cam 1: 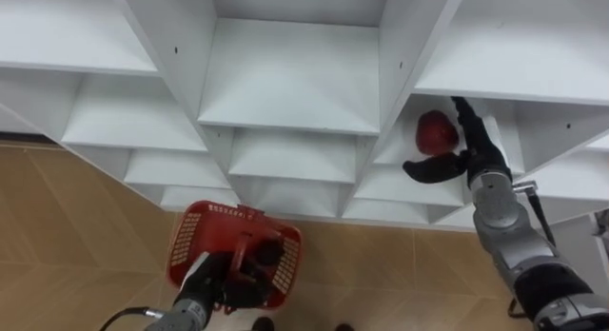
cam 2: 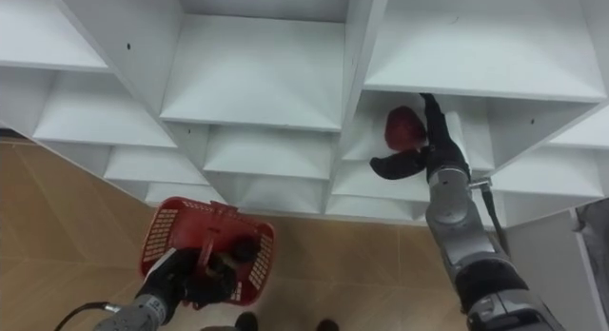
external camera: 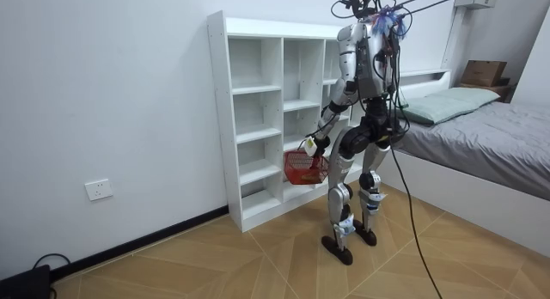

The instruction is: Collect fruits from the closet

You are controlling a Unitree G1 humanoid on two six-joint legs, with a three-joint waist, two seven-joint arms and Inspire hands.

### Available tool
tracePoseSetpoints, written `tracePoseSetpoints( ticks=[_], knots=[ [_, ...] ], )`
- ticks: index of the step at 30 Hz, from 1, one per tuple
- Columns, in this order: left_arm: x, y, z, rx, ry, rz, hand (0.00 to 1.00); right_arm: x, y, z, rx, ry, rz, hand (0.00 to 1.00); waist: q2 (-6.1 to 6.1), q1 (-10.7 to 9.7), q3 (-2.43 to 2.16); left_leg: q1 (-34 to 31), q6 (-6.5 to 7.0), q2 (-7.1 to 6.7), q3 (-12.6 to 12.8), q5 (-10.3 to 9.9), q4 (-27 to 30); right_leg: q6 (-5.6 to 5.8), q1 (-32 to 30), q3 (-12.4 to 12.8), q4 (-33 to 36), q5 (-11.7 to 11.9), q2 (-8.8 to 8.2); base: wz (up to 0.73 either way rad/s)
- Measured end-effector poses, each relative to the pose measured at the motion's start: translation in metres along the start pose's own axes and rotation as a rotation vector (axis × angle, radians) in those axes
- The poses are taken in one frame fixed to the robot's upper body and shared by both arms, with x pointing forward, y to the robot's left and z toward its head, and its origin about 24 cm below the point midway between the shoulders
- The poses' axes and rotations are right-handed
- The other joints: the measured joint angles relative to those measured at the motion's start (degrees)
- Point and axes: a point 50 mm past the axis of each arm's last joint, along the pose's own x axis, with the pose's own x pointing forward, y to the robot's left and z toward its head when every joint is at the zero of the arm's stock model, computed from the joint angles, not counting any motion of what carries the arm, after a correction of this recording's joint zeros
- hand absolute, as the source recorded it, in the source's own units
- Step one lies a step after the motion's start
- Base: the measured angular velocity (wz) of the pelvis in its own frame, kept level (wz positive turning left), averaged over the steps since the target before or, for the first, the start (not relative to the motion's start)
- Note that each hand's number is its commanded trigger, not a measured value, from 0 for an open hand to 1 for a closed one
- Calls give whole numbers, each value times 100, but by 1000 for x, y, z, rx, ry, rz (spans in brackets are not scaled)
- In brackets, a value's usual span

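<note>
A red apple (cam 1: 436,131) lies in a compartment on the right side of the white closet (cam 1: 290,88). My right hand (cam 1: 473,146) reaches into that compartment, open, its straight fingers along the apple's right side and its thumb spread out below the fruit. Down at the lower left, my left hand (cam 1: 249,274) is shut on the handle of a red mesh basket (cam 1: 195,238), which hangs over the wooden floor in front of the lowest shelves. In the room view I stand upright facing the closet (external camera: 258,118), the basket (external camera: 302,167) at thigh height.
The closet's other compartments in view hold nothing. A bed (external camera: 481,127) stands close behind me on the room view's right, with a cardboard box (external camera: 485,71) by its head. Wooden floor (external camera: 215,265) lies open on the room view's left.
</note>
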Motion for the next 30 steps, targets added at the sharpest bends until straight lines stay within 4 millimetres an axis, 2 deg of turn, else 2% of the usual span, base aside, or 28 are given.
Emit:
tracePoseSetpoints(
  ticks=[6,12,20,25,30],
  knots=[
    [1,-6,0,-7,0,-18,100,0,0,0,-4,-1,3,0,94,-4,-47,6,6,-3,32,7,-6,-1,-21,15,6,0,-9,0],
    [1,-7,1,-8,-3,-22,100,0,2,0,-14,-2,17,0,96,-29,-46,13,12,-3,73,16,-5,-1,-30,43,8,0,-13,-1],
    [2,-9,3,-9,-8,-25,100,0,2,0,-19,-3,19,0,88,-35,-37,15,15,-1,77,17,-7,-1,-28,47,3,0,-16,0],
    [3,-10,5,-12,-13,-13,100,0,2,0,-18,-5,14,0,87,-36,6,8,15,1,77,17,-7,0,-28,46,-3,0,-16,0],
    [5,-12,9,-15,-23,-10,100,0,1,1,-22,-10,5,0,87,-30,18,-2,15,3,81,17,-7,2,-41,53,-4,1,-19,0]
  ],
)
